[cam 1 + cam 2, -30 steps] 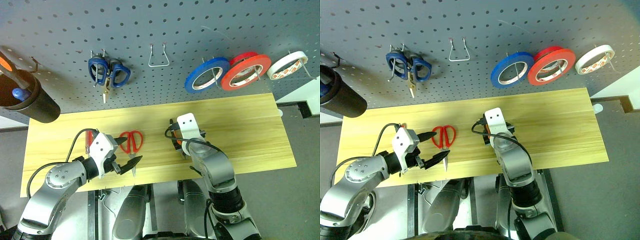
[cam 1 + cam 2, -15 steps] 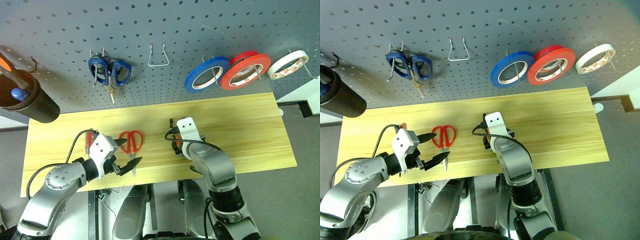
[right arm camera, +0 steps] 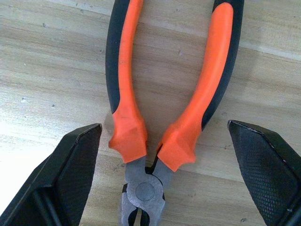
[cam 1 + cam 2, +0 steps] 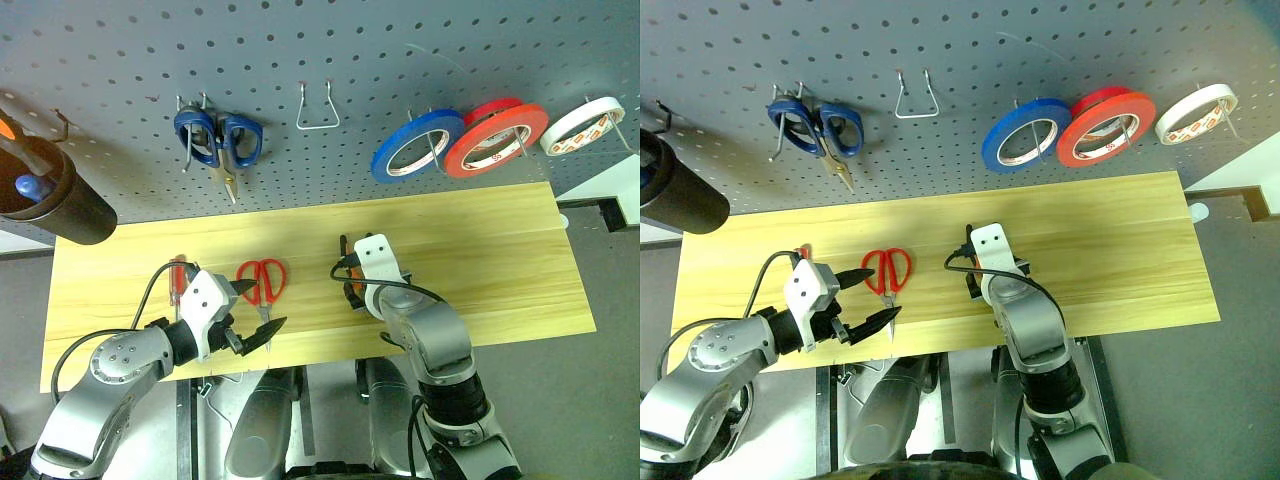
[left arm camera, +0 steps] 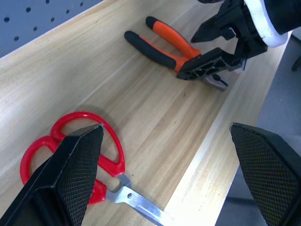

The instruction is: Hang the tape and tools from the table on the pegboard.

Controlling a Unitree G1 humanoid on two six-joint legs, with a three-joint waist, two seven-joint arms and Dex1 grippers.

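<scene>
Three tape rolls are hanging on the dark grey perforated pegboard [image 4: 120, 60]; one orange-and-black-handled pliers [image 3: 155, 108] is lying on the pale wooden table [image 4: 500, 250]. The right gripper [image 3: 160, 169] is hovering wide open astride the pliers, gripping nothing. The left gripper [image 5: 164, 174] is gaping, empty, above one red-handled scissors [image 5: 80, 155].

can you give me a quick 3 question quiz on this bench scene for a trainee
1. True or false: the small white roll of tape already hangs on the pegboard.
2. Which tool lies between the open fingers of the right gripper? A) red-handled scissors B) pliers C) screwdriver
3. Fill in: the red-handled scissors lie on the ____.

Key: 1 true. 2 B, the pliers, not yet gripped. 3 table, beside the open left gripper.
</scene>
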